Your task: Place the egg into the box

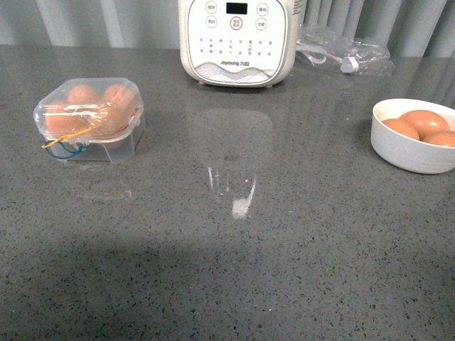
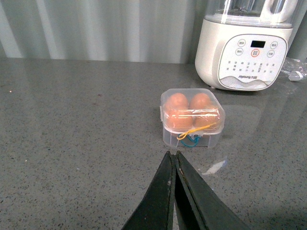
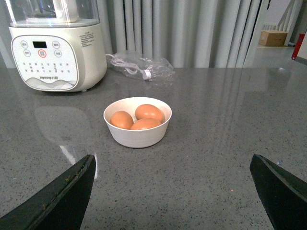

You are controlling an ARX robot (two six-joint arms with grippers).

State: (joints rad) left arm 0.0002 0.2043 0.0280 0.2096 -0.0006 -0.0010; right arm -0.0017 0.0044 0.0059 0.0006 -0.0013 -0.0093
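Observation:
The box [image 1: 89, 121] is a small clear plastic carton at the left of the counter, lid down, with brown eggs inside and yellow and blue bands at its front. In the left wrist view the box [image 2: 192, 117] lies a short way beyond my left gripper [image 2: 173, 154], which is shut on nothing. Three alike brown eggs [image 1: 424, 122] lie in a round white bowl [image 1: 412, 160] at the right. My right gripper [image 3: 172, 158] is open, short of the bowl [image 3: 139, 136] and its eggs [image 3: 149, 112], with bare counter between its fingers. Neither arm shows in the front view.
A white Joyoung kitchen appliance [image 1: 236, 42] stands at the back centre of the grey stone counter. A clear plastic bag with a white cable [image 1: 345, 53] lies behind the bowl at the back right. Curtains hang behind the counter.

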